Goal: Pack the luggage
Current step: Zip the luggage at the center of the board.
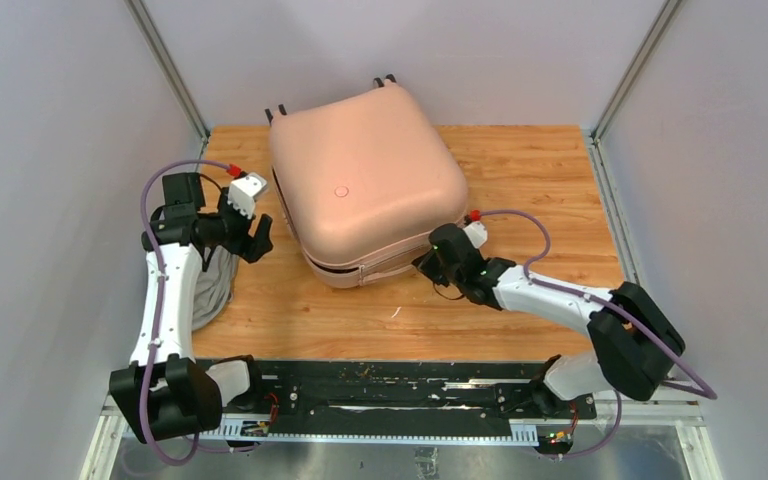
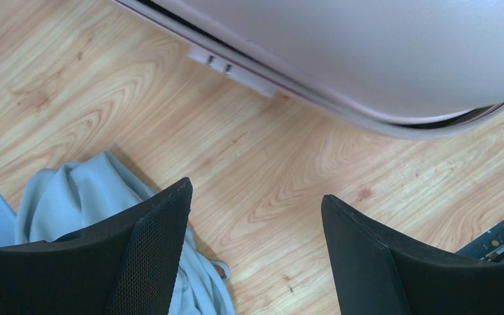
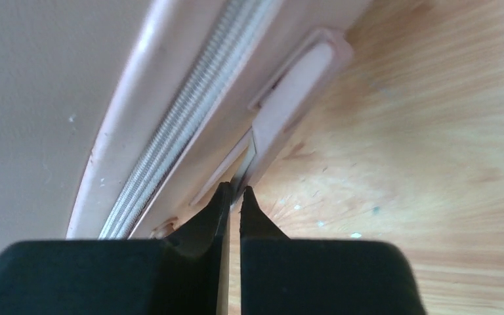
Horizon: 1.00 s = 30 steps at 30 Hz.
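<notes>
The luggage [image 1: 365, 185] is a pale pink hard-shell suitcase lying flat and closed at the back middle of the table, with its wheels at the far edge. Its shell also shows in the left wrist view [image 2: 367, 52] and the right wrist view [image 3: 39, 98]. My right gripper [image 1: 428, 265] is at the suitcase's near right corner. Its tips [image 3: 234, 190] are shut at the end of a pink handle beside the zipper track [image 3: 170, 131]. My left gripper [image 1: 257, 240] is open and empty [image 2: 256, 197], hovering left of the suitcase.
A grey cloth bundle [image 1: 210, 290] lies on the wooden table [image 1: 520, 180] under my left arm; it also shows in the left wrist view [image 2: 72, 190]. White walls close in the table on three sides. The black base rail [image 1: 380, 395] runs along the near edge.
</notes>
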Motion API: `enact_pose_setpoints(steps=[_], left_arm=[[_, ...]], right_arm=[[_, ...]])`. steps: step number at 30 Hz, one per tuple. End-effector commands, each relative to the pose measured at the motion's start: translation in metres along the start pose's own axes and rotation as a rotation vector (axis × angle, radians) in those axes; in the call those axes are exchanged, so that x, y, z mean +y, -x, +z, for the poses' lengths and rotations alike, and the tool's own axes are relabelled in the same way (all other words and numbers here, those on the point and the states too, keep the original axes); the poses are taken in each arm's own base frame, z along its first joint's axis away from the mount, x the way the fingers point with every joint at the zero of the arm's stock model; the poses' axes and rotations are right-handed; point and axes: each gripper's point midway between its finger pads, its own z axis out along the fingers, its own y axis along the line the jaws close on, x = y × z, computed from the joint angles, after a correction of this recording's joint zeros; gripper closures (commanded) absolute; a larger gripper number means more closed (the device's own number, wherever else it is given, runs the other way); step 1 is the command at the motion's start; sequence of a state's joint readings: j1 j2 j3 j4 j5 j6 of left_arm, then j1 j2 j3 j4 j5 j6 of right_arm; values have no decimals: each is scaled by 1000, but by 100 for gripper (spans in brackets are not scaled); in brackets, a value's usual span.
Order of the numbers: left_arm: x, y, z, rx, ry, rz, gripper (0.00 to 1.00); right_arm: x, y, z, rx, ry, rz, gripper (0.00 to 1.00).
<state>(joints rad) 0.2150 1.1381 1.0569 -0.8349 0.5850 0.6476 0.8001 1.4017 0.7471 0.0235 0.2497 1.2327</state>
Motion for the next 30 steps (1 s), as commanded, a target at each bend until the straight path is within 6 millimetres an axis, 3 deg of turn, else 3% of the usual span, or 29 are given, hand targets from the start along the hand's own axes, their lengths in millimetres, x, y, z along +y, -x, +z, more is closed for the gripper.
enact_pose_setpoints(steps=[1, 10, 11, 15, 17, 19, 22, 25, 30], left_arm=[[14, 10, -8, 2, 48, 11, 22], [39, 35, -21, -33, 142, 42, 21], [42, 38, -21, -39, 154, 53, 4], [73, 55, -24, -77, 278, 85, 0], [93, 66, -22, -96, 336, 80, 0], [108, 77, -13, -112, 341, 68, 0], [113, 87, 5, -118, 261, 27, 0], [112, 89, 14, -135, 223, -21, 0], [104, 74, 21, -133, 214, -35, 0]], right_arm=[[-68, 50, -5, -126, -170, -25, 100], [-144, 134, -23, -240, -352, -19, 100], [-149, 142, -23, -249, -369, -15, 100], [-141, 169, -25, -253, -374, -39, 100], [-122, 163, -25, -196, -307, -50, 96], [-108, 152, -25, -160, -263, -36, 81], [-87, 125, -24, -115, -202, -26, 62], [-66, 101, -25, -104, -167, -35, 59], [-47, 79, -18, -99, -159, -3, 60]])
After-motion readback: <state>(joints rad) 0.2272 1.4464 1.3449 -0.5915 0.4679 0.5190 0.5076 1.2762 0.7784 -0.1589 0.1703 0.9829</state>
